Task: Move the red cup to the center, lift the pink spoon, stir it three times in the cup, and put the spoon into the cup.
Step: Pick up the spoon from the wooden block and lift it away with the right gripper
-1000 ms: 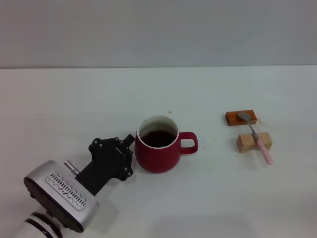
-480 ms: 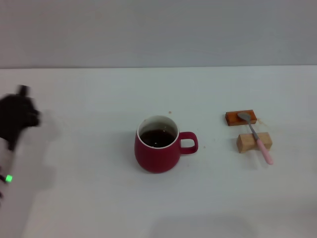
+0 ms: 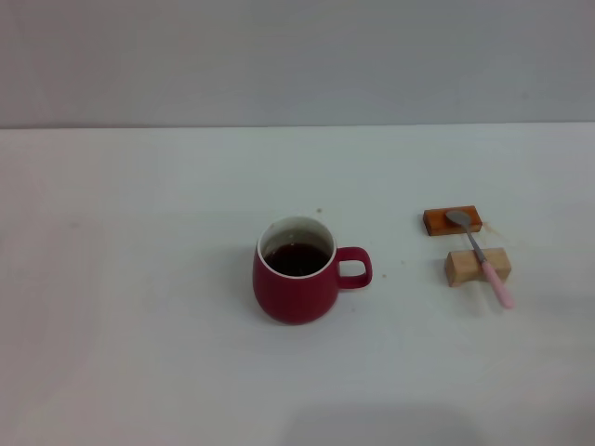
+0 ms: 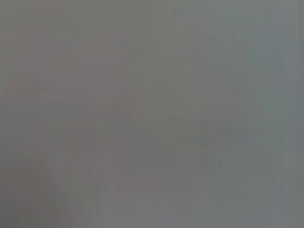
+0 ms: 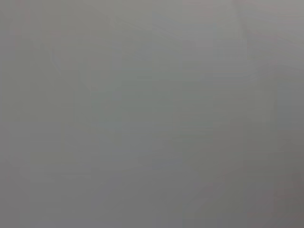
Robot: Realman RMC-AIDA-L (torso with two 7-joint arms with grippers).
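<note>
The red cup (image 3: pixel 296 281) stands upright near the middle of the white table (image 3: pixel 139 279) in the head view, its handle pointing right and dark liquid inside. To its right the pink spoon (image 3: pixel 481 255) lies across two blocks, its grey bowl on the far one and its pink handle sticking out past the near one. Neither gripper shows in the head view. Both wrist views show only a plain grey surface.
An orange-brown block (image 3: pixel 452 221) and a pale wooden block (image 3: pixel 477 266) hold up the spoon at the right. A grey wall (image 3: pixel 297 56) rises behind the table's far edge.
The left arm, which stood just left of the cup one second ago, pulled away to the left edge and has now left the head view. The cup and spoon have not moved.
</note>
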